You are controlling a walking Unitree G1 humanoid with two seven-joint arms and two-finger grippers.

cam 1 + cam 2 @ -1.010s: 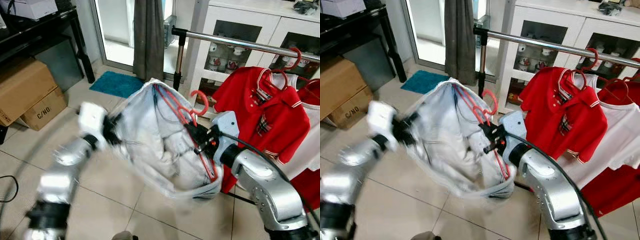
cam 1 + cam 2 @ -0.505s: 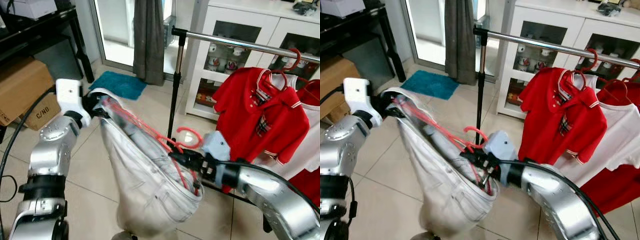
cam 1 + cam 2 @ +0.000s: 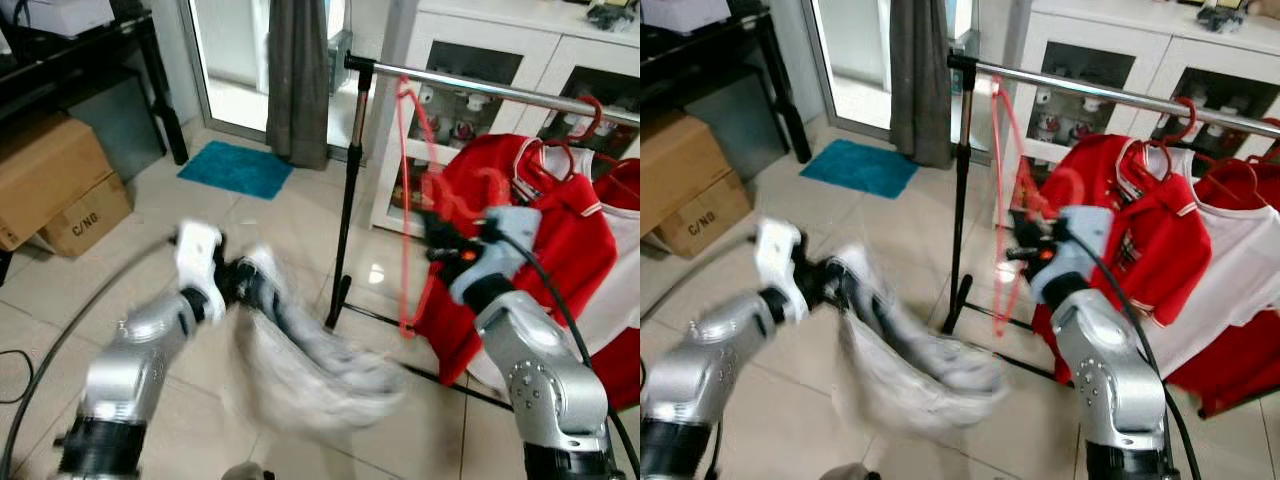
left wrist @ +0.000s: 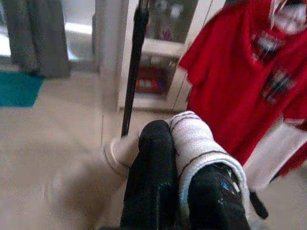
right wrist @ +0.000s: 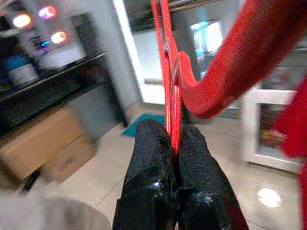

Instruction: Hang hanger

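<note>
A bare red hanger (image 3: 403,210) stands on end just in front of the chrome rail (image 3: 480,88), its hook (image 5: 225,62) curling toward the red shirts. My right gripper (image 3: 440,236) is shut on the hanger's wire, seen close in the right wrist view between the black fingers (image 5: 151,158). Lower down on the left, my left gripper (image 3: 236,281) is shut on a white-grey garment (image 3: 310,370) that sags toward the floor, blurred by motion. In the left wrist view the cloth (image 4: 192,139) wraps over one finger (image 4: 153,158).
Red polo shirts (image 3: 560,230) hang on red hangers at the rail's right part. The rail's black post (image 3: 348,200) stands between my arms. A white glass-door cabinet (image 3: 480,50) is behind; cardboard boxes (image 3: 50,180), a teal mat (image 3: 235,168) and a grey curtain (image 3: 300,80) lie left.
The garment has slid off the hanger. My right gripper swung the bare hanger up to the rail, while my left gripper dropped low with the garment.
</note>
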